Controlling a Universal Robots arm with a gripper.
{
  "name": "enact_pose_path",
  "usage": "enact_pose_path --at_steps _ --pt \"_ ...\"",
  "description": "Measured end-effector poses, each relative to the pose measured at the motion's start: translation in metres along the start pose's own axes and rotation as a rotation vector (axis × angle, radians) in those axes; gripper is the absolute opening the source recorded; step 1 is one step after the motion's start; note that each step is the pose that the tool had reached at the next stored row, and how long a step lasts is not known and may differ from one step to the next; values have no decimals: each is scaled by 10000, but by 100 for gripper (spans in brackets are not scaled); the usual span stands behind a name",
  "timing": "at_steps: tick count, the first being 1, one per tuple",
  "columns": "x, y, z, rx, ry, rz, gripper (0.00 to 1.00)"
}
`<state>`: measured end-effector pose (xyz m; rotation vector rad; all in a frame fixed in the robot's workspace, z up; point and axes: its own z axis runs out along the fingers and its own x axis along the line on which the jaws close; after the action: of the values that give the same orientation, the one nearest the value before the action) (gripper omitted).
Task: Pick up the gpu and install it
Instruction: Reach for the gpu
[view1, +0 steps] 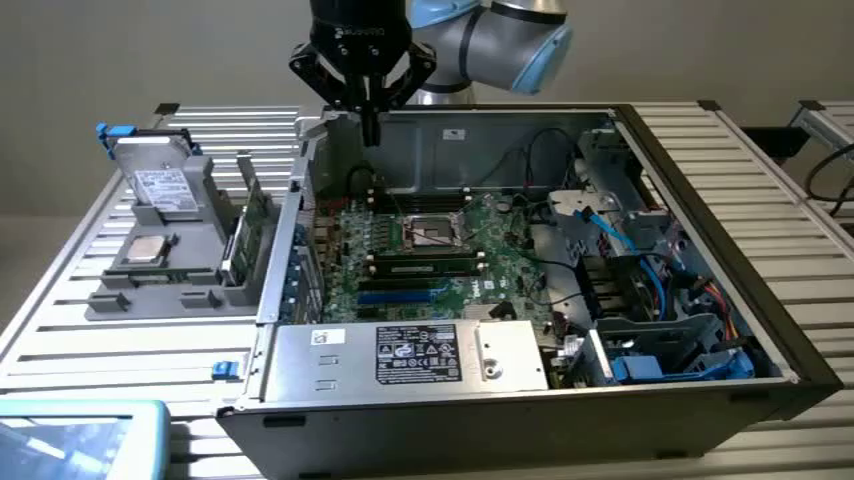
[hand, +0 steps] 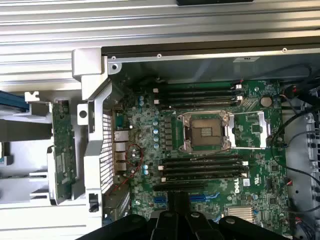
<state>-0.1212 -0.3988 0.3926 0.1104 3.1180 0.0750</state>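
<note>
The gpu (view1: 248, 235) is a flat green card standing on edge in a grey holder (view1: 160, 290), outside the open computer case at the exterior view's left. In the wrist view the gpu (hand: 64, 150) shows edge-on beside the case's rear panel. My gripper (view1: 370, 132) hangs above the back left corner of the case, with its fingers shut together and nothing between them. It stands apart from the gpu, further back and higher. In the wrist view the gripper (hand: 177, 202) looks down on the large green motherboard (hand: 200, 135).
The open case (view1: 721, 200) holds the motherboard (view1: 427, 250), dark memory sticks (view1: 427, 265), a power supply (view1: 414, 355) at the front and drive bays with blue cables (view1: 667, 290). The holder also carries a hard drive (view1: 163, 185) and a processor (view1: 144, 250). A teal-framed screen (view1: 80, 435) lies at the front left.
</note>
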Motion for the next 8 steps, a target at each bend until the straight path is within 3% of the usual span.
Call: enact_pose_path --at_steps 8 --pt "0 0 0 0 0 0 12"
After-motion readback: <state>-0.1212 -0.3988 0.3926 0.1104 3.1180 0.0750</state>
